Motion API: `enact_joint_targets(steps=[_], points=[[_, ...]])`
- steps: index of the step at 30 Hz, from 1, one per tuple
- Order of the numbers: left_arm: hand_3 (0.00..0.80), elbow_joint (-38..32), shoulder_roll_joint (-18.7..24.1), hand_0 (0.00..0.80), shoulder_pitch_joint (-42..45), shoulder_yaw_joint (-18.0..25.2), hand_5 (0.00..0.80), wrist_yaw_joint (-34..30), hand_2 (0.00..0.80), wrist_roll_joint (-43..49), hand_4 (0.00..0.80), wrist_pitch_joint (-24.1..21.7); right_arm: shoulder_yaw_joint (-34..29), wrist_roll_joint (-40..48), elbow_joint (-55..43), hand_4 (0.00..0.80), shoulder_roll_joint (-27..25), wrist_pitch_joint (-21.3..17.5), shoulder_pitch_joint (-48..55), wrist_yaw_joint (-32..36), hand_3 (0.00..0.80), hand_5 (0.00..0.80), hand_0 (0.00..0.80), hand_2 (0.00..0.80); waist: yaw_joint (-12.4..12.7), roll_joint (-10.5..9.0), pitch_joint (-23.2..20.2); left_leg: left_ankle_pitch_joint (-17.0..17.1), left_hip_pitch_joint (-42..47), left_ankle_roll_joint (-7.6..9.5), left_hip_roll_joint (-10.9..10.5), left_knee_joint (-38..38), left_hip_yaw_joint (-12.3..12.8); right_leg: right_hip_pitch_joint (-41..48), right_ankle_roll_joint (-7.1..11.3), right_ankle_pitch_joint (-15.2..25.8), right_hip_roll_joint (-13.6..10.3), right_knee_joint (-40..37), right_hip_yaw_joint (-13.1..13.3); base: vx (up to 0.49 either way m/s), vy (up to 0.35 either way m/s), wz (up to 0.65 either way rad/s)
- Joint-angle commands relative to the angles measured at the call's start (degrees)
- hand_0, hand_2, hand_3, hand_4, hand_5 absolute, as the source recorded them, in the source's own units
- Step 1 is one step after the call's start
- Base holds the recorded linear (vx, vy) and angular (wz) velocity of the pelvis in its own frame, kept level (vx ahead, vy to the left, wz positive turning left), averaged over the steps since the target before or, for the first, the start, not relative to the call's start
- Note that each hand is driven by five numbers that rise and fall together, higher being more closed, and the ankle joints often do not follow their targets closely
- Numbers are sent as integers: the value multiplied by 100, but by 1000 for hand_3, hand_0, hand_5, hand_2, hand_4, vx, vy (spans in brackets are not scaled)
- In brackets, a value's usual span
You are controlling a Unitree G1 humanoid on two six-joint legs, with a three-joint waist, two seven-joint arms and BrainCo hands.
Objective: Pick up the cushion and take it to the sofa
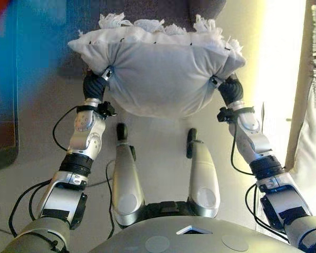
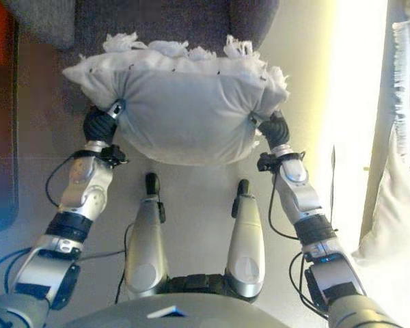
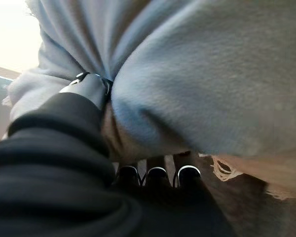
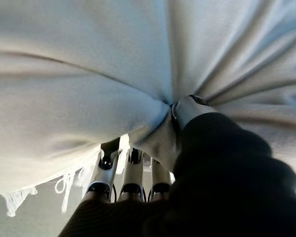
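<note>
one white cushion (image 1: 158, 74) (fringed edge) pinched by left hand (image 1: 97, 81) and right hand (image 1: 229, 88) above one sofa (image 2: 157, 24).

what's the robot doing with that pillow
The robot is holding a plump white fabric cushion with a frayed fringe off the floor, out in front of it. Its left hand grips the cushion's left side and its right hand the right side; in both wrist views the thumb pinches a fold of cloth with the fingers curled underneath. A dark grey upholstered seat, probably the sofa, lies just beyond the cushion.
</note>
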Motion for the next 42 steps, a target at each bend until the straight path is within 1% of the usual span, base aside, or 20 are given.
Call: enact_joint_targets(steps=[1,3,5,8,9,10,11,12,13,17,20,22,26,30,33,35,37,39,40,42], points=[[800,-717,-397,800,353,-451,800,-442,800,106,800,-117,154,355,-514,800,374,-342,473,457,800,800,800,800,157,226,-1294,142,570,523,-178,-783,192,377,-172,416,21,-699,-295,237,99,9],[800,-682,-448,800,566,-468,800,-473,800,75,800,5,159,325,-466,800,404,-270,771,616,800,800,800,800,141,218,-1515,135,1014,585,-249,-1069,315,824,-129,477,9,-1009,-354,245,91,5],[800,-625,-485,800,715,-484,800,-485,800,152,800,143,182,348,-427,800,420,-168,974,785,800,800,800,800,131,205,-1718,135,1418,619,-266,-1321,471,1223,-105,518,7,-1258,-419,252,54,-9],[800,-500,-498,800,898,-492,800,-569,800,149,800,354,147,405,-397,800,379,-9,1283,991,800,800,800,800,93,141,-2083,30,1972,633,-296,-1459,878,1867,-89,617,-50,-1685,-586,283,7,-2],[800,-505,-501,800,929,-473,800,-606,800,139,800,419,98,400,-403,800,362,18,1354,1038,800,800,800,800,65,130,-2133,11,2071,619,-285,-1453,1081,2007,-83,658,-87,-1768,-690,206,-15,6],[800,-500,-536,800,946,-461,800,-685,800,85,800,524,13,364,-421,800,349,14,1449,1077,800,800,800,800,-1,113,-2198,-11,2202,601,-238,-1436,1451,2171,-73,714,-141,-1859,-866,186,-18,16],[800,-474,-567,800,953,-459,800,-734,800,80,800,605,-46,365,-415,800,366,13,1506,1092,800,800,800,800,-31,105,-2249,-29,2328,604,-224,-1461,1596,2280,-75,739,-148,-1910,-950,198,-5,29],[800,-452,-591,800,965,-458,800,-743,800,80,800,669,-75,391,-414,800,386,24,1529,1100,800,800,800,800,-46,103,-2297,-45,2462,607,-224,-1511,1634,2367,-79,749,-131,-1946,-972,178,21,41],[800,-445,-606,800,987,-455,800,-724,800,71,800,688,-95,437,-434,800,388,47,1513,1101,800,800,800,800,-65,100,-2341,-84,2579,634,-243,-1538,1618,2413,-75,704,-69,-1953,-901,156,38,29],[800,-475,-617,800,1066,-369,800,-614,800,133,800,794,-182,664,-547,800,439,286,1485,1020,800,800,800,800,-72,67,-2436,-209,2818,669,-297,-1566,1675,2563,-72,778,-84,-2079,-836,86,57,-13],[800,-422,-586,800,1039,-319,800,-608,800,308,800,761,-186,652,-500,800,521,249,1509,971,800,800,800,800,-106,75,-2486,-222,2940,720,-386,-1690,1744,2578,-66,898,-124,-2119,-840,24,84,-14],[800,-439,-578,800,1019,-242,800,-425,800,387,800,693,-192,475,-464,800,586,165,1521,802,800,800,800,800,-143,94,-2496,-234,3013,762,-445,-1752,1783,2545,-69,958,-141,-2044,-784,23,107,-15],[800,-582,-603,800,1052,-150,800,-293,800,361,800,618,-259,317,-579,800,716,65,1588,656,800,800,800,800,-178,88,-2455,-348,2981,889,-595,-1683,1705,2378,-100,1161,-200,-1679,-593,5,95,-11],[800,-532,-619,800,944,-307,800,-298,800,420,800,639,-243,362,-585,800,726,3,1541,578,800,800,800,800,-169,69,-2356,-493,2889,1050,-691,-1490,1579,2134,-140,1250,-217,-917,-430,-14,92,-2],[800,-407,-600,800,849,-454,800,-328,800,360,800,639,-173,378,-536,800,759,-27,1567,490,800,800,800,800,-166,118,-2275,-562,2879,1203,-760,-1416,1443,1781,-212,1461,-109,201,-265,20,113,15],[800,-330,-569,800,848,-482,800,-371,800,350,800,595,-96,398,-534,800,712,-5,1616,531,800,800,800,800,-202,188,-2191,-578,2978,1246,-738,-1432,1423,1400,-223,1642,-12,965,-188,75,102,15],[800,-288,-551,800,890,-409,800,-397,800,341,800,602,-55,407,-502,800,686,109,1627,628,800,800,800,800,-218,241,-2143,-568,3134,1237,-698,-1502,1461,1074,-177,1809,-33,1290,-226,158,25,6],[800,-310,-555,800,922,-345,800,-377,800,352,800,691,-68,467,-467,800,680,184,1638,711,800,800,800,800,-276,175,-2143,-609,3251,1201,-748,-1508,1413,968,-156,1905,67,798,-108,268,-114,16],[800,-314,-560,800,939,-322,800,-375,800,384,800,743,-95,466,-440,800,705,184,1669,769,800,800,800,800,-329,107,-2151,-666,3306,1158,-781,-1471,1361,1001,-138,1934,93,310,-7,375,-207,6],[800,-303,-570,800,939,-350,800,-384,800,440,800,767,-151,461,-456,800,713,165,1730,813,800,800,800,800,-485,-47,-2136,-878,3403,1102,-866,-1345,1170,1001,-68,2091,30,-997,309,459,-258,-3]])
